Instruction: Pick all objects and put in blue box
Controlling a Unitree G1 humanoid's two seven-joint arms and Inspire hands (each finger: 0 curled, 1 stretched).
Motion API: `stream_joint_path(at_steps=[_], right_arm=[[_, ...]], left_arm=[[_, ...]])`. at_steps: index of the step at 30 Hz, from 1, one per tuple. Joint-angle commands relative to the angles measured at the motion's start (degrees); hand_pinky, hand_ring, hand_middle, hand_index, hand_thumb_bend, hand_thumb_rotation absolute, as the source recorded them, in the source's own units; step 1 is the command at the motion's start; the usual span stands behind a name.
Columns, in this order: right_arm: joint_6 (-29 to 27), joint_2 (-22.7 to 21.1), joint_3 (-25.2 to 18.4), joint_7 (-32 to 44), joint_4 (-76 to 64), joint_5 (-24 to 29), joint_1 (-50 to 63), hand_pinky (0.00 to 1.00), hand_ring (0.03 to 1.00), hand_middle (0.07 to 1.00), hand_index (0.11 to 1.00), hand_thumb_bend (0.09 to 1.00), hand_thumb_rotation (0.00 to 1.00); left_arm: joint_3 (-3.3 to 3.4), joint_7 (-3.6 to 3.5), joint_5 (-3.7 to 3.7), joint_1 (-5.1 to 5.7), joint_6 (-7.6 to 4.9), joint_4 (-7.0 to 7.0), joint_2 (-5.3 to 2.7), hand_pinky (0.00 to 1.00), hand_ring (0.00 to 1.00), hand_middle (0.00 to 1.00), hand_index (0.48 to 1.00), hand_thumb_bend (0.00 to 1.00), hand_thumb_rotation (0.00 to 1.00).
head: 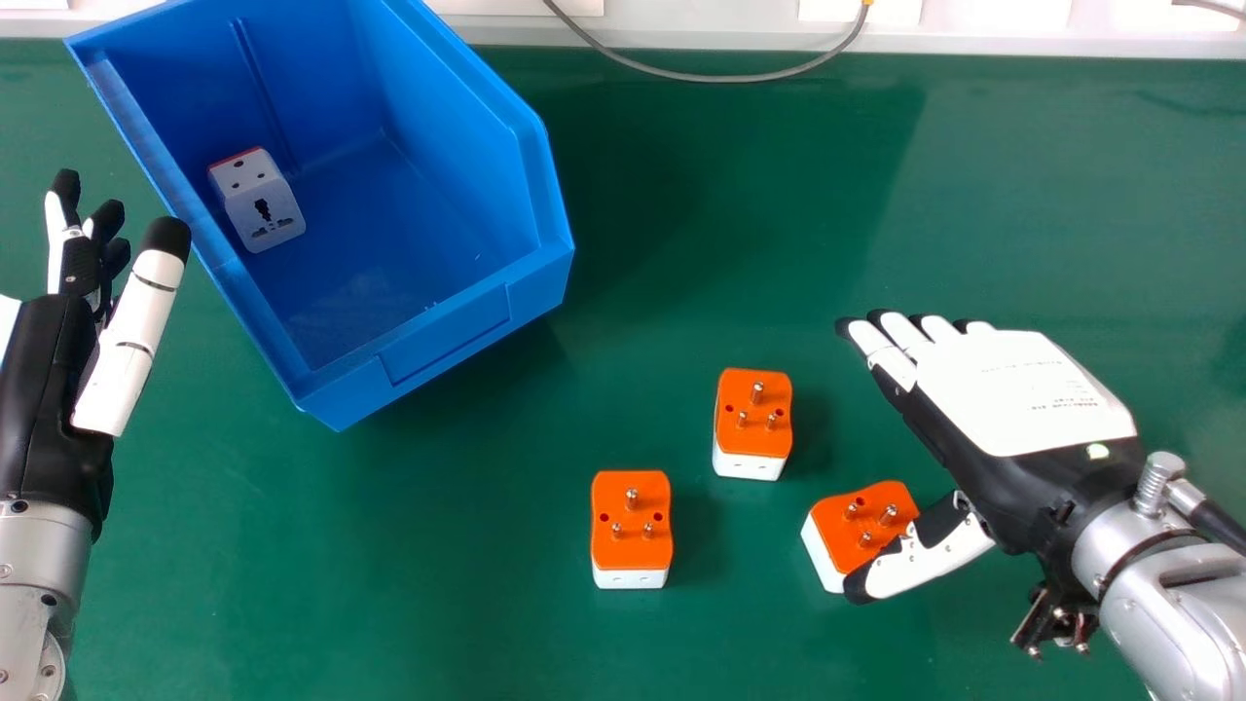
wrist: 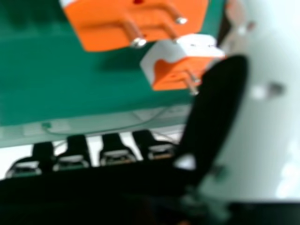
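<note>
Well to the right of the blue box [head: 448, 333], the right hand [head: 1032, 389] is open and empty, its thumb partly hiding an orange-topped adapter [head: 845, 547]. Closer to the blue box stand a second adapter [head: 753, 438] and a third adapter [head: 631, 550]. Inside lies a white adapter [head: 261, 202]: one done, three seemingly left. Left of it all, the left hand [head: 44, 370] is open, its forearm cut off.

Near the far edge of the worktop [head: 458, 584], the blue box [head: 438, 312] is smooth, low-sheen plastic. The orange-topped adapters [head: 631, 540] look like smooth plastic, their pins [head: 757, 392] shiny metal. The silver right forearm [head: 1183, 608] looks satin metallic.
</note>
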Motion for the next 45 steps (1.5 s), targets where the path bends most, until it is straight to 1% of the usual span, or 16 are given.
stream_joint_path(at_steps=[1,2,4,9,12,16,19,20,26,31,33,36,40,41,43,45], right_arm=[[-0.46,-0.46,-0.35,-0.66,-1.49,-0.13,0.1,1.0,1.0,1.0,0.993,0.915,0.43],[-0.44,-0.54,-0.45,-0.37,-1.71,-0.1,0.16,1.0,1.0,1.0,0.993,0.915,0.43],[-0.4,-0.78,-0.68,0.2,-2.27,-0.03,0.27,1.0,1.0,1.0,0.993,0.914,0.43],[-1.4,-2.15,-0.62,0.62,-1.82,-0.16,0.74,1.0,1.0,1.0,0.986,0.887,0.4],[-2.26,-3.39,-0.43,1.51,-1.77,-0.1,1.0,1.0,1.0,1.0,0.982,0.876,0.39],[-2.87,-4.61,-0.54,3.44,-1.73,-0.09,0.38,0.99,0.989,0.999,0.976,0.844,0.35],[-2.63,-5.02,-0.41,4.89,-2.22,-0.59,0.35,0.98,0.981,0.993,0.969,0.837,0.32],[-2.49,-5.08,-0.34,5.32,-2.31,-0.84,0.35,0.98,0.975,0.987,0.964,0.827,0.28],[-2.49,-5.45,1.1,6.89,-2.05,-4.69,1.21,0.94,0.953,0.971,0.952,0.797,0.17],[-3.25,-5.55,1.6,6.09,-0.74,-6.15,0.35,0.92,0.936,0.951,0.937,0.768,0.13],[-3.37,-5.21,1.59,4.98,-0.39,-6.33,0.46,0.91,0.928,0.943,0.929,0.765,0.13],[-3.78,-4.87,1.8,2.84,0.61,-6.59,0.62,0.89,0.907,0.919,0.906,0.751,0.12],[-4.04,-4.5,2.64,0.32,2.07,-7.5,0.32,0.87,0.897,0.906,0.893,0.744,0.11],[-4.12,-4.58,2.75,0.15,2.21,-7.7,0.23,0.85,0.883,0.891,0.879,0.73,0.11],[-4.31,-4.67,2.95,0.08,2.33,-8.01,-0.05,0.84,0.879,0.888,0.876,0.726,0.11],[-4.73,-4.84,3.36,-0.13,2.45,-8.43,-0.45,0.83,0.865,0.874,0.864,0.708,0.11]], left_arm=[[0.71,-0.17,-0.37,-0.54,-1.12,0.21,1.21,0.94,0.99,1.0,0.995,0.6,0.89],[0.8,-0.26,-0.5,-0.69,-1.32,0.63,1.27,0.94,0.99,1.0,0.995,0.6,0.89],[0.85,-0.35,-0.61,-0.78,-1.43,0.8,1.31,0.94,0.99,1.0,0.995,0.6,0.89],[0.84,-0.21,-0.64,-0.96,-0.8,0.22,1.19,0.94,0.99,1.0,0.996,0.59,0.89],[0.88,-0.13,-0.83,-0.83,-0.4,-0.5,1.0,0.94,0.99,1.0,0.996,0.59,0.89],[1.05,-0.25,-1.1,-0.94,-0.81,-0.24,0.99,0.94,0.99,1.0,0.995,0.61,0.89],[1.02,-0.14,-1.19,-1.12,-0.66,-0.22,1.06,0.94,0.99,1.0,0.995,0.61,0.89],[1.0,-0.13,-1.2,-1.11,-0.65,-0.31,1.1,0.94,0.99,1.0,0.995,0.61,0.89],[0.85,-0.03,-0.9,-1.28,-0.36,-0.76,1.36,0.94,0.99,1.0,0.996,0.6,0.9],[0.72,-0.11,-0.28,-1.08,-1.02,-0.67,1.66,0.93,0.99,1.0,0.996,0.61,0.91],[0.69,-0.1,-0.17,-1.03,-1.1,-0.76,1.71,0.93,0.99,1.0,0.996,0.62,0.91],[0.69,-0.11,-0.26,-1.03,-1.12,-0.81,1.66,0.93,0.99,1.0,0.995,0.63,0.91],[0.78,-0.15,-0.6,-1.27,-1.07,-0.59,1.57,0.93,0.99,1.0,0.994,0.64,0.91],[0.74,-0.15,-0.64,-1.32,-1.02,-0.65,1.53,0.93,0.98,1.0,0.992,0.64,0.91],[0.68,-0.1,-0.58,-1.37,-0.99,-0.69,1.51,0.93,0.98,1.0,0.992,0.64,0.91],[0.61,-0.03,-0.36,-1.36,-1.26,-0.56,1.54,0.93,0.98,1.0,0.992,0.65,0.91]])
